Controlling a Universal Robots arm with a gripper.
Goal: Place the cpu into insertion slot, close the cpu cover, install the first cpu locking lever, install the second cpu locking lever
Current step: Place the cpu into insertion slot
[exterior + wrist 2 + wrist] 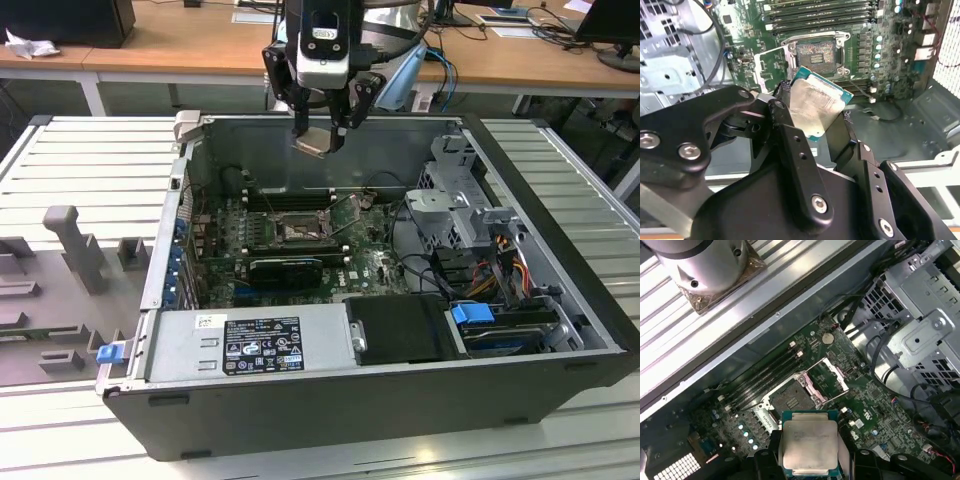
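exterior view: in the upper centre of the frame the gripper [320,138] clamps the cpu [313,142], well above the insertion slot [297,231] at mid-frame.
second wrist view: the cpu [815,107] sits tilted, pinched at its edges, with the insertion slot [816,53] uncovered.
first wrist view: the cpu [809,442] is apart from the insertion slot [787,400].

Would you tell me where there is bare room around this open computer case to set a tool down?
Bare ribbed table lies at the exterior view's right of the case and beyond its far-left corner. Crowded: grey fixtures at that view's left, cables beside the drive cage inside.
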